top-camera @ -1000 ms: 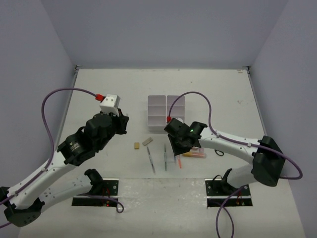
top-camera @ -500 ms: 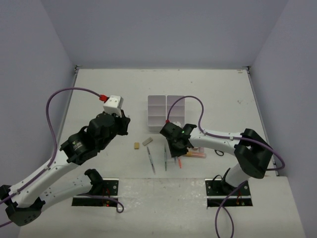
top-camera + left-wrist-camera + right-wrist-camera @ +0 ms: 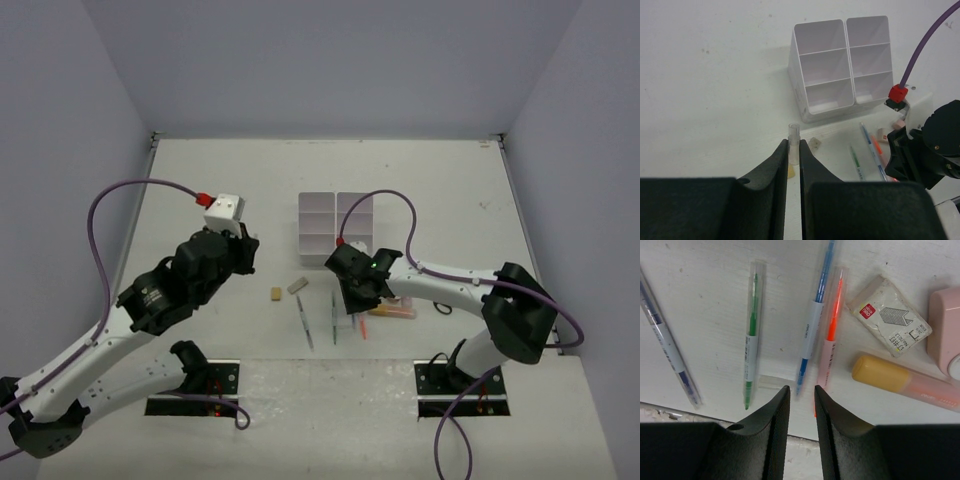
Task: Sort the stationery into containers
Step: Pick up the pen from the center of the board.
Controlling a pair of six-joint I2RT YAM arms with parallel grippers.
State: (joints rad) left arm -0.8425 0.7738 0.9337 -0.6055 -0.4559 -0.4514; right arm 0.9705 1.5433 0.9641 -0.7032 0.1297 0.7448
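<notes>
The white six-compartment organizer (image 3: 300, 225) stands mid-table, with all the compartments that show in the left wrist view (image 3: 797, 85) empty. My left gripper (image 3: 794, 147) hangs left of it (image 3: 245, 252), shut on a small clear cap (image 3: 794, 134) that sticks out past the fingertips. Green (image 3: 751, 335), blue (image 3: 815, 320) and orange (image 3: 832, 325) pens lie side by side under my right gripper (image 3: 801, 388), which is open with nothing between its fingers, just short of the blue pen's tip. Another clear cap (image 3: 774, 382) lies by the right gripper's left finger.
A white eraser (image 3: 888, 315), an orange-capped marker (image 3: 900, 380) and a pink item (image 3: 945, 332) lie right of the pens. A dark-blue pen (image 3: 667, 347) lies to their left. Two small erasers (image 3: 275, 294) (image 3: 296, 286) sit in front of the organizer. The table's near edge is close below the right gripper.
My right gripper has come down a little over the pens. The left arm has barely moved and keeps its hold on the clear cap.
</notes>
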